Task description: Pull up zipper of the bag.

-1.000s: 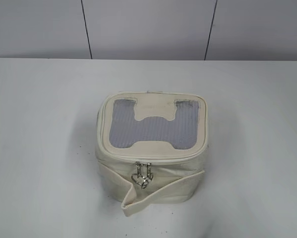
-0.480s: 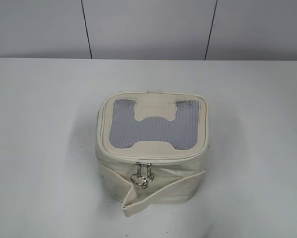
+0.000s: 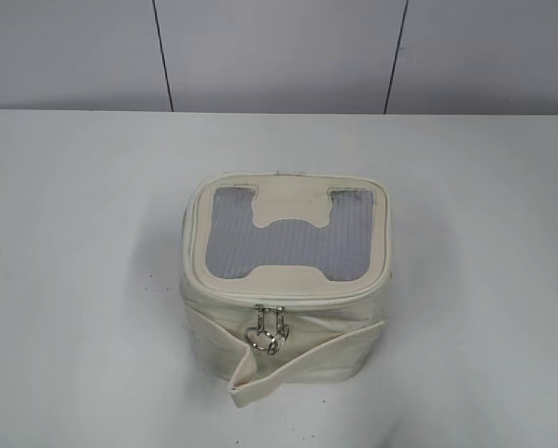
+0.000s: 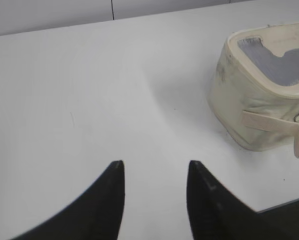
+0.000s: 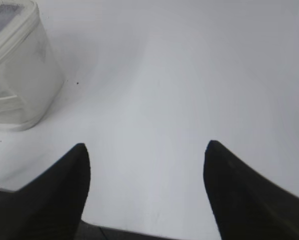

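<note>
Bag (image 3: 286,280) sitting in the middle of a plain white table (image 3: 83,280), zipper (image 3: 288,297) pulls dangling on its near side.

Behind the table it's just a grey panelled wall (image 3: 279,51) with dark seams, and no logo or writing I can read on anything. Left gripper (image 4: 154,167) hangs spread apart to the bag's left, right gripper (image 5: 144,147) wide apart off to the bag's right, both holding nothing.
</note>
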Robot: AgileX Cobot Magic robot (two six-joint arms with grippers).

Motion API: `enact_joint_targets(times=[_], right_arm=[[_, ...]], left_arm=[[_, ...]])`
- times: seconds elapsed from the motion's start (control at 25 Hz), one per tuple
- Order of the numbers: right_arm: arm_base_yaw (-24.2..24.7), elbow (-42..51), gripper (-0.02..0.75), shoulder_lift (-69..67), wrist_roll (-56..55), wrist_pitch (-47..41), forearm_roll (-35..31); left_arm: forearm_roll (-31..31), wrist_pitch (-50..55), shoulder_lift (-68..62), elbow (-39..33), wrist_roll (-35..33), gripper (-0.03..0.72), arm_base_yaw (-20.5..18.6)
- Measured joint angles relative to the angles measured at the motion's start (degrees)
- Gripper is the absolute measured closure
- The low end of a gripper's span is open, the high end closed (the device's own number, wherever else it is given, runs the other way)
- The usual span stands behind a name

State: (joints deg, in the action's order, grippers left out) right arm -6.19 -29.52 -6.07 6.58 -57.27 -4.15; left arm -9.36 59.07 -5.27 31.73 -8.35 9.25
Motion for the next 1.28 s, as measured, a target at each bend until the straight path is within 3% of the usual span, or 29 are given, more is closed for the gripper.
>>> enact_joint_targets(times=[0.48,1.28], right_arm=[[0.0,0.7,0.184,0.1,0.2,-2.6,-0.1],[0.2,0.7,0.184,0.1,0.2,-2.6,-0.1]], left_arm=[[-0.1,2.1,0.1,-0.2,-4.4,0.375,0.0],[-0.1,2.1,0.1,-0.2,-4.7,0.398,-0.4]])
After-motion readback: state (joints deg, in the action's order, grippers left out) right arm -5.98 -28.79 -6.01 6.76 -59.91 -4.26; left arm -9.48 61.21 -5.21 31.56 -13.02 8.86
